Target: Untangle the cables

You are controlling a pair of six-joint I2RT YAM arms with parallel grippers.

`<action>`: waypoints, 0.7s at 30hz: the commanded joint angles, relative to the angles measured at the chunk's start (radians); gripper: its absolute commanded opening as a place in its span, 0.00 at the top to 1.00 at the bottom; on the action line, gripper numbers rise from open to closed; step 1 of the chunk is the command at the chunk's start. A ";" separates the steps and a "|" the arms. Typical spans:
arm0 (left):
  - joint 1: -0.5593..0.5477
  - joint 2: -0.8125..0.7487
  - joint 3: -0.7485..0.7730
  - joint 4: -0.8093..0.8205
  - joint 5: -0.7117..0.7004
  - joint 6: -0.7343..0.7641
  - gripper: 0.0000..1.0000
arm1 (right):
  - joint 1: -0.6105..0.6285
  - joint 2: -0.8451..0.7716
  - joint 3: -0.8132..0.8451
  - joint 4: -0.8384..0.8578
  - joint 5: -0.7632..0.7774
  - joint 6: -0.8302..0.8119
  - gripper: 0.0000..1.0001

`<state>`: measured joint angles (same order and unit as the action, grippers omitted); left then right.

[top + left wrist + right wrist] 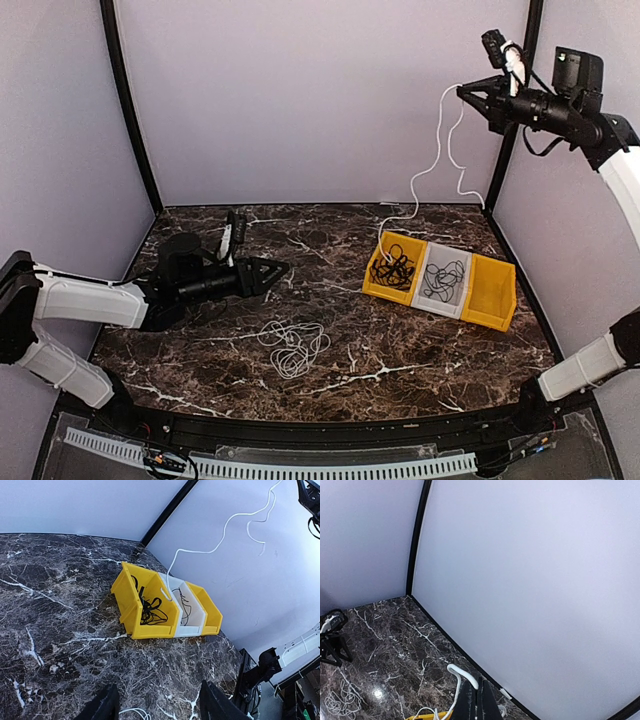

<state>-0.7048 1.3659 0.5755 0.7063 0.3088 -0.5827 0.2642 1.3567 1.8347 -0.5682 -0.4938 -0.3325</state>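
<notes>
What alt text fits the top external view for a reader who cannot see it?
The right end effector, raised high, holds a white cable that hangs down to a row of three bins on a marble table. The left end effector hovers low near a pale cable coil; black cables lie in the leftmost bin.

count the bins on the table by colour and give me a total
yellow bins: 2
white bin: 1
total: 3 bins
</notes>
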 commanded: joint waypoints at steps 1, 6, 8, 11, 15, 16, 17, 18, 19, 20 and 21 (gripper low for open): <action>-0.002 0.018 -0.002 -0.009 -0.021 0.013 0.43 | -0.060 -0.014 0.039 0.094 0.052 0.049 1.00; -0.002 0.033 -0.004 -0.010 -0.022 0.007 0.44 | -0.126 -0.032 0.039 0.108 0.121 0.041 1.00; -0.002 0.038 -0.005 -0.013 -0.023 0.010 0.44 | -0.154 -0.046 0.020 0.122 0.143 0.036 1.00; -0.002 0.041 -0.003 -0.025 -0.023 0.020 0.44 | -0.201 -0.065 -0.010 0.133 0.170 0.031 1.00; -0.002 0.047 0.003 -0.042 -0.030 0.035 0.44 | -0.290 -0.078 -0.021 0.122 0.161 0.048 1.00; -0.002 0.050 0.006 -0.044 -0.032 0.037 0.44 | -0.313 -0.086 -0.024 0.119 0.158 0.050 1.00; -0.002 0.051 0.008 -0.049 -0.032 0.040 0.44 | -0.330 -0.092 -0.029 0.118 0.153 0.050 1.00; -0.002 0.052 0.010 -0.051 -0.033 0.040 0.44 | -0.347 -0.100 -0.036 0.114 0.149 0.048 1.00; -0.002 0.054 0.013 -0.055 -0.034 0.042 0.44 | -0.363 -0.106 -0.042 0.111 0.145 0.045 1.00; -0.002 0.059 0.015 -0.057 -0.036 0.042 0.44 | -0.378 -0.112 -0.049 0.105 0.138 0.043 1.00; -0.002 0.061 0.020 -0.061 -0.036 0.045 0.44 | -0.394 -0.120 -0.060 0.102 0.133 0.041 1.00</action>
<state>-0.7048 1.4200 0.5755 0.6724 0.2829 -0.5617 -0.0822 1.2747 1.8000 -0.4938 -0.3473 -0.2977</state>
